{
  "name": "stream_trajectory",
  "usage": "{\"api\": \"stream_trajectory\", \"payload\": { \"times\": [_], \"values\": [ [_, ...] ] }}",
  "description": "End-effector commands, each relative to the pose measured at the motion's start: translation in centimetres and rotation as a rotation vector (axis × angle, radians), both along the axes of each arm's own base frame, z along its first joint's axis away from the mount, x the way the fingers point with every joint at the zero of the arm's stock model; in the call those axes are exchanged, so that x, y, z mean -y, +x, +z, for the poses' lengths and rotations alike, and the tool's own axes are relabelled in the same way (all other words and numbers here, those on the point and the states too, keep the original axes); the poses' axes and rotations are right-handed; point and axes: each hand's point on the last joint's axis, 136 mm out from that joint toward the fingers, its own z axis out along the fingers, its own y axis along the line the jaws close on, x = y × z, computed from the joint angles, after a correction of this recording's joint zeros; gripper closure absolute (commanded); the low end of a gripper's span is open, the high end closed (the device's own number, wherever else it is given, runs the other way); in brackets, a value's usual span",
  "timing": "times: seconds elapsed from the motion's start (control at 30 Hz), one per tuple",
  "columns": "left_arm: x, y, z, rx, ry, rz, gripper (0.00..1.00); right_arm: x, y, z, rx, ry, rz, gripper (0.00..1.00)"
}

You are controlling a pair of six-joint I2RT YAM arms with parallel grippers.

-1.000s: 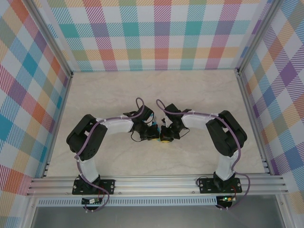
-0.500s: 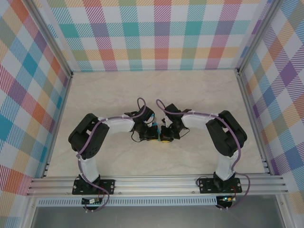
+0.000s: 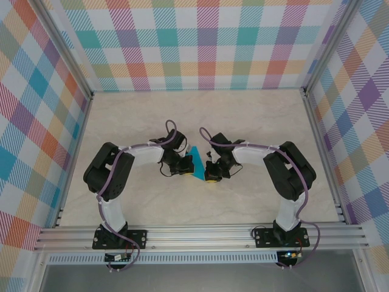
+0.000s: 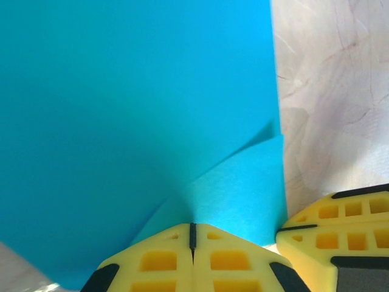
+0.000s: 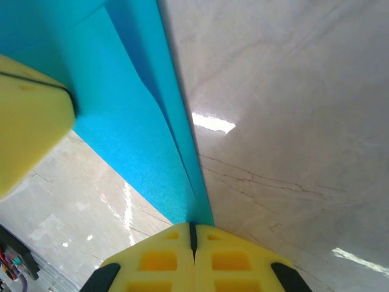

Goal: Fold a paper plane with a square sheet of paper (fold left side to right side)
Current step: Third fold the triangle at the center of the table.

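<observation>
teal-blue paper sheet [image 3: 197, 164], one by my count, curls half-folded, with right claw pinching it and left claw [image 4: 192, 235] sliding shut over it.

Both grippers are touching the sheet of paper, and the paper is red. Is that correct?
No: the sheet of paper is teal-blue, not red, as the left wrist view shows. The left gripper and right gripper are touching it.

I see the thin teal-blue sheet of paper [image 3: 197, 163] near the middle of the pale marbled tabletop [image 3: 121, 121]. It is not lying flat. It is bent over on itself in two smooth, plain layers, with one sharp corner and a straight edge raised off the surface.
</observation>
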Motion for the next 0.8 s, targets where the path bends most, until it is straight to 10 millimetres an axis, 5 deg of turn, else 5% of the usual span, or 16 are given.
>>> {"api": "stream_trajectory", "payload": {
  "times": [0.0,0.37,0.77],
  "values": [
    [-5.5,0.0,-3.1,-0.031,0.176,0.057,0.98,3.5,-2.6,-3.2,-0.082,-0.172,0.005,1.0],
    [-9.1,1.6,-3.4,-0.049,0.163,0.134,0.97,3.4,-2.7,-3.0,-0.083,-0.162,0.008,1.0],
    [-10.9,2.9,-2.9,-0.044,0.159,0.171,0.96,3.7,-3.1,-2.9,-0.088,-0.161,0.011,1.0]
  ]
}}
